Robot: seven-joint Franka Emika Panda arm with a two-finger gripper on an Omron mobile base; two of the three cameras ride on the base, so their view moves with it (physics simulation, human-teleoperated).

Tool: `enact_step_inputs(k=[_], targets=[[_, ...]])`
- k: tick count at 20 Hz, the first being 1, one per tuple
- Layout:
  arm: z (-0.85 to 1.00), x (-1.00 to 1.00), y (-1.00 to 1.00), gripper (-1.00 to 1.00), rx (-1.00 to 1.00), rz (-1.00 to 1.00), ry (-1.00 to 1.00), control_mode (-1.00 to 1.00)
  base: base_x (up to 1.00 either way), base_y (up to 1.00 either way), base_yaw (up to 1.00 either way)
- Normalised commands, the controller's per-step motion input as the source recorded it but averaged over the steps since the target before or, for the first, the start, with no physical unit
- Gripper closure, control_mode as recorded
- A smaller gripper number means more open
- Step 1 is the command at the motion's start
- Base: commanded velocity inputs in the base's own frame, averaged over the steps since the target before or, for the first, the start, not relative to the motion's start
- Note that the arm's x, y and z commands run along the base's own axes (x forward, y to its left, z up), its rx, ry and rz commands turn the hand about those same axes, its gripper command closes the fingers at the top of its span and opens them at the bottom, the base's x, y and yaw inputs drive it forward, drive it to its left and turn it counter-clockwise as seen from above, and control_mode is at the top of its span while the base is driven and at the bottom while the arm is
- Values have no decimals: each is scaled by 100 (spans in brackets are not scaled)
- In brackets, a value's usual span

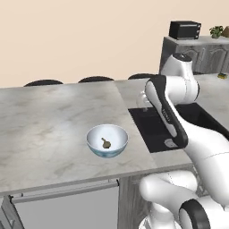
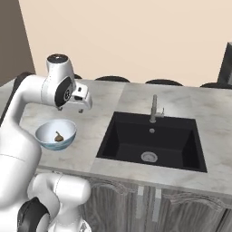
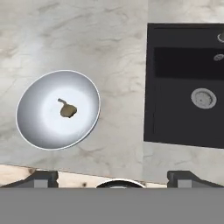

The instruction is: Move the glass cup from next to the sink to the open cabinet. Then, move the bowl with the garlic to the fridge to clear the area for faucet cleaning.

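The bowl (image 1: 117, 138) (image 2: 47, 131) (image 3: 43, 113) stands on the marble counter left of the sink, white inside and pale blue outside. The brownish garlic (image 1: 106, 143) (image 2: 58, 136) (image 3: 68, 110) lies in its middle. My gripper (image 2: 71, 109) (image 3: 114, 179) hangs above the counter, pointing down, between the bowl and the black sink (image 1: 154, 127) (image 2: 152, 140) (image 3: 188, 87). Its fingers are spread wide and open with nothing between them. The silver faucet (image 2: 155, 108) rises at the sink's far edge. The glass cup and the fridge are out of view.
Dark chair backs (image 1: 43, 82) (image 2: 112, 79) line the counter's far side. A black microwave (image 1: 184, 30) and a plant (image 1: 216, 31) sit on a far grey cabinet. The counter's front edge (image 3: 74, 168) runs just below the bowl in the hand view.
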Motion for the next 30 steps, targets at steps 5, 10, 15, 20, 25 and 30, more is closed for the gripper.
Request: enact_step_inputs(k=[5,10,15,20,25,30], targets=[[-65,70,49,-100,9,0,5,-100,0,0,0],[-88,57,55,-100,6,0,21,-100,0,0,0],[-66,17,19,-100,1,0,18,-100,0,0,0],[-38,0,-12,-100,3,0,1,-100,0,0,0],[-33,8,-2,-100,14,0,0,-100,0,0,0],[-47,15,2,-100,10,0,0,-100,0,0,0]])
